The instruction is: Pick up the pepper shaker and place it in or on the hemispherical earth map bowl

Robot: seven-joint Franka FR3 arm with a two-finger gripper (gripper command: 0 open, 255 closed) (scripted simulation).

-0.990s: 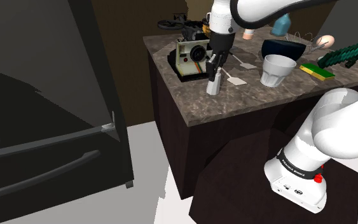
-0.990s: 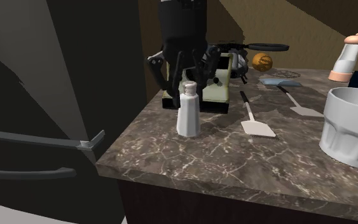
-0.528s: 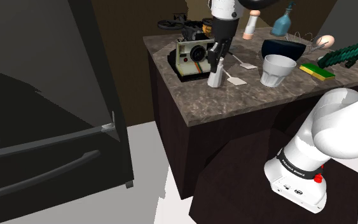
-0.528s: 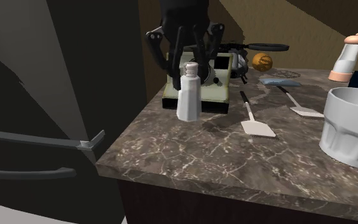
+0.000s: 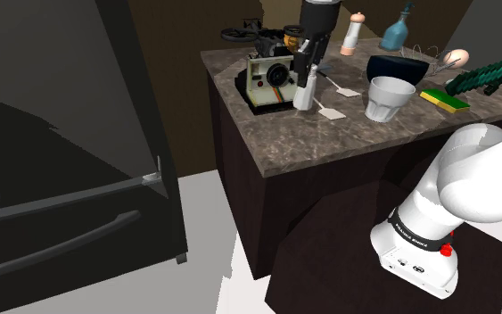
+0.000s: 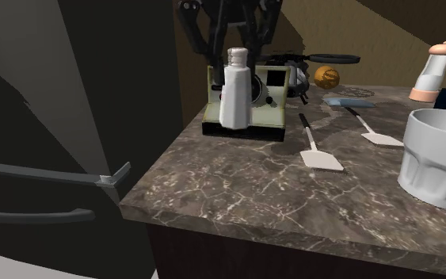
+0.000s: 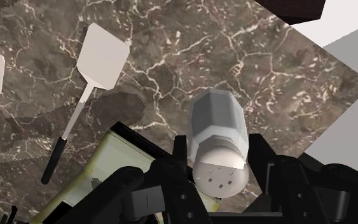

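The pincer (image 6: 237, 47) clasps the white pepper shaker (image 6: 234, 95) near its top, upright and clear of the marbled table (image 6: 276, 190). Below the pincer lie an instant camera (image 6: 270, 111) and a spatula (image 6: 318, 152).

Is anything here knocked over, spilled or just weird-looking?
Nothing looks spilled or broken. The one oddity is the shaker. It hangs upright in the air above the counter, clasped near its cap by the gripper, just in front of an instant camera.
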